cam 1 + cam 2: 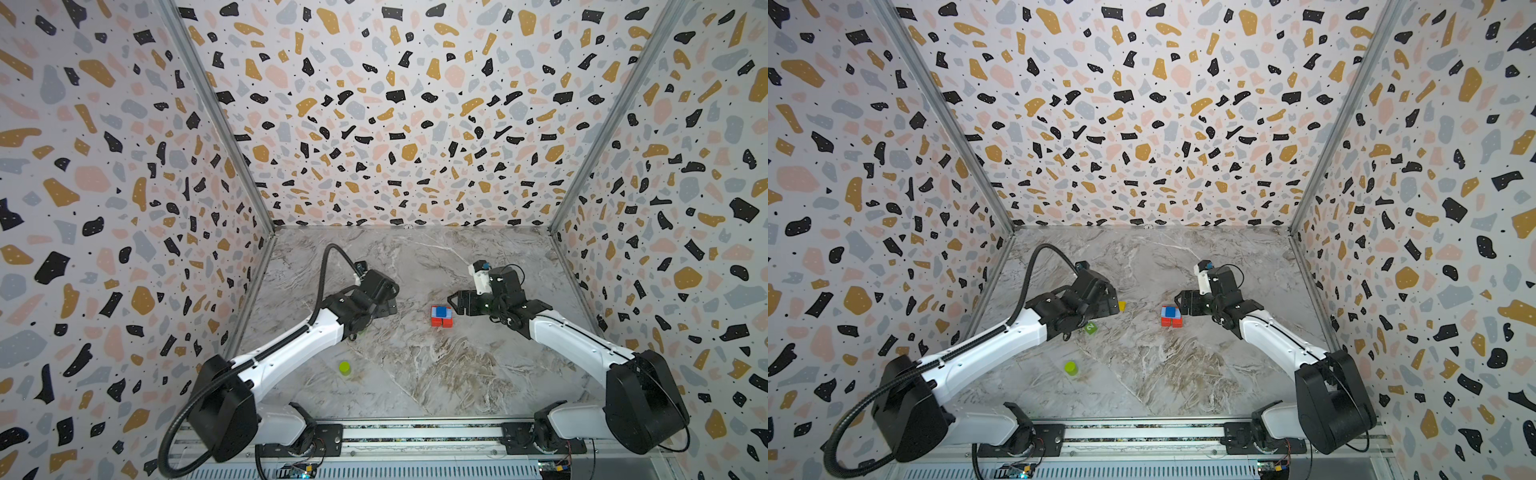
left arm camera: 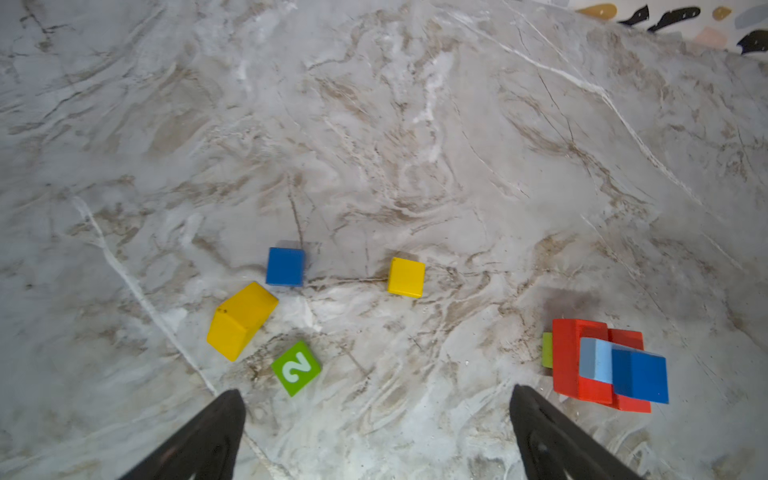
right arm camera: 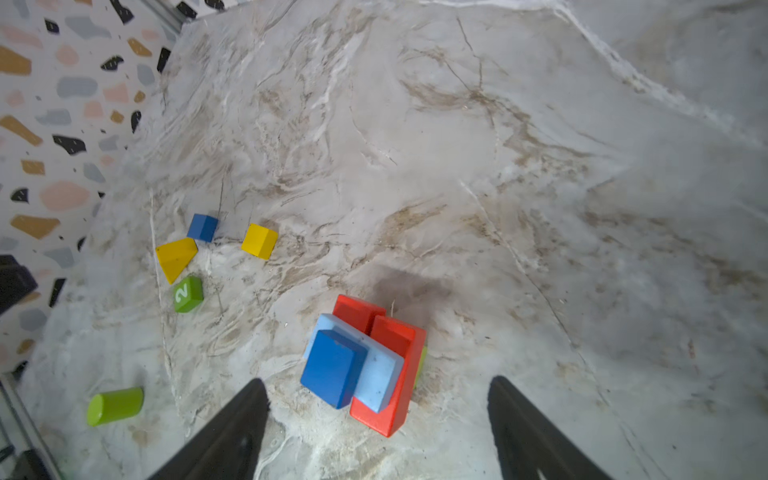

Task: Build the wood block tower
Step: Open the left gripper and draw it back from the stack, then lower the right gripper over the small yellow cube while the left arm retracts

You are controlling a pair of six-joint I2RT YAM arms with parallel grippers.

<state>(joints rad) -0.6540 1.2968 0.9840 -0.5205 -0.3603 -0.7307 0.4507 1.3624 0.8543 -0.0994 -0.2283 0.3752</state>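
Left tool (image 2: pixel 376 401), seen from the left wrist, has its jaws spread wide with nothing between them. Ahead of it on the desk (image 2: pixel 415 124) lie a green cube (image 2: pixel 296 368) marked 2, a larger yellow block (image 2: pixel 241 320), a blue cube (image 2: pixel 285 266) and a yellow cube (image 2: pixel 406 277). The wood block tower (image 2: pixel 602 365) stands off beyond one finger, apart from these.

From the right wrist, the right tool (image 3: pixel 378 388) is also spread wide and grips nothing. The tower stands just ahead of its fingertips, untouched: two red blocks at the base, a light blue slab across them and a blue block on top, overhanging one edge. A lime cylinder (image 3: pixel 115 406) stands on its end, well apart.

In both top views the tower stands near the desk's middle, with the right tool just beside it. The left tool is mostly hidden under its own wrist.
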